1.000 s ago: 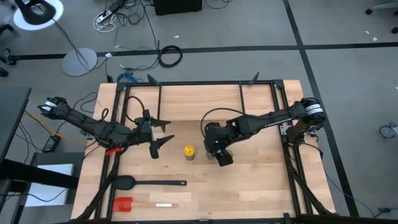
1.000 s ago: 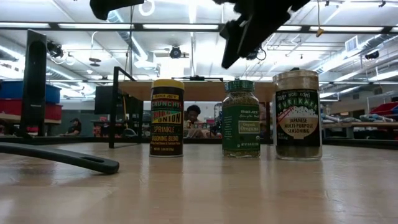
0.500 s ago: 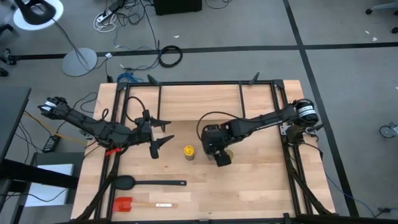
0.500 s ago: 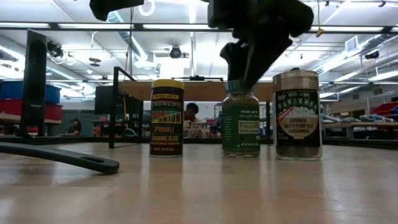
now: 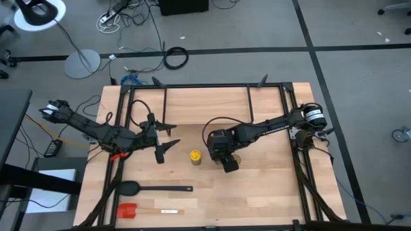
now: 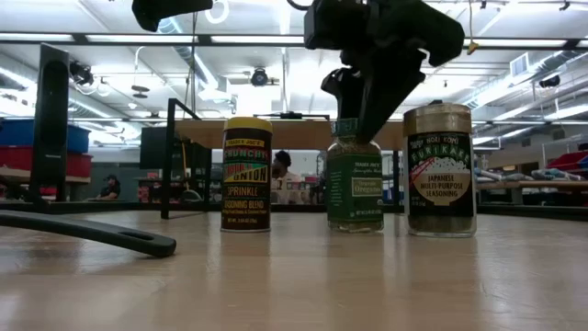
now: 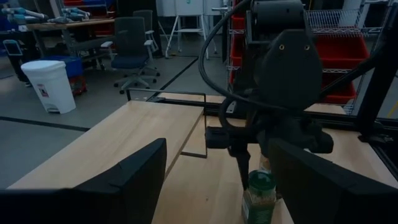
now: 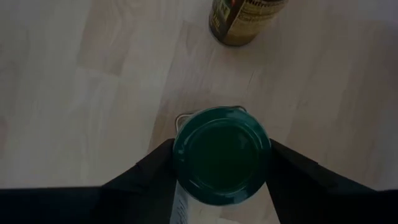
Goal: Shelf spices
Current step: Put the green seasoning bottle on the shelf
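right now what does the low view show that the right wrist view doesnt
Only the low view shows all three jars standing side by side with labels readable: the yellow-lidded jar, the green-lidded jar and the tan-topped jar, plus the black spoon on the table and the room behind. Only the right wrist view looks straight down onto the green lid, with a dark finger on either side of it. Both show the right end effector lowered around the green-lidded jar's top.
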`<state>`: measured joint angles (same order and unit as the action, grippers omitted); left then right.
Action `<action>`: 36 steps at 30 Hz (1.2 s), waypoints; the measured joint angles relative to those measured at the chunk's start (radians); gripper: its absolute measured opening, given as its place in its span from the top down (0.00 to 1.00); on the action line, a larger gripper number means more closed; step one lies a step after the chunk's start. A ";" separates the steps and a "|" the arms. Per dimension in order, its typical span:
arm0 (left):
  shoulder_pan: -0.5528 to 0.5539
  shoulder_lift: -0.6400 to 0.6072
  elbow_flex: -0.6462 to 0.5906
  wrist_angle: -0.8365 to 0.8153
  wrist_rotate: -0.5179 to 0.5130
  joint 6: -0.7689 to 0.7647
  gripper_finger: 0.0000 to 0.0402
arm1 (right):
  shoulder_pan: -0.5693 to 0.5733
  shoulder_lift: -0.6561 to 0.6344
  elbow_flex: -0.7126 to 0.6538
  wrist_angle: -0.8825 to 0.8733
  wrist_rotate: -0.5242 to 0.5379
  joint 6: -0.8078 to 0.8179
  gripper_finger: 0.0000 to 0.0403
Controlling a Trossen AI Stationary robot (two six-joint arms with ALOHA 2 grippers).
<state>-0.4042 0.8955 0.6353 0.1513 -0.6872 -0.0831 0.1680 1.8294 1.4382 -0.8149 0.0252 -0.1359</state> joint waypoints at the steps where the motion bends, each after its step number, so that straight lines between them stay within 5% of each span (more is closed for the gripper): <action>1: 0.000 0.000 0.000 0.000 0.000 0.000 0.29 | 0.000 0.000 0.000 -0.002 0.000 -0.008 0.50; 8: 0.000 0.000 0.000 0.000 -0.001 0.000 0.29 | 0.000 0.001 0.085 -0.033 0.000 -0.098 0.50; 19: 0.000 0.000 0.000 0.002 -0.077 0.000 0.29 | -0.018 0.000 0.449 -0.043 0.075 -0.373 0.50; 25: 0.000 0.000 0.000 0.004 -0.090 -0.001 0.29 | -0.128 -0.001 0.552 -0.005 0.076 -0.472 0.50; 36: 0.000 0.000 0.000 0.009 -0.101 -0.001 0.29 | -0.382 0.035 0.548 -0.097 -0.054 -0.391 0.50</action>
<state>-0.4038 0.8956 0.6353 0.1604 -0.7883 -0.0837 -0.2137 1.8639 1.9858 -0.9117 -0.0293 -0.5271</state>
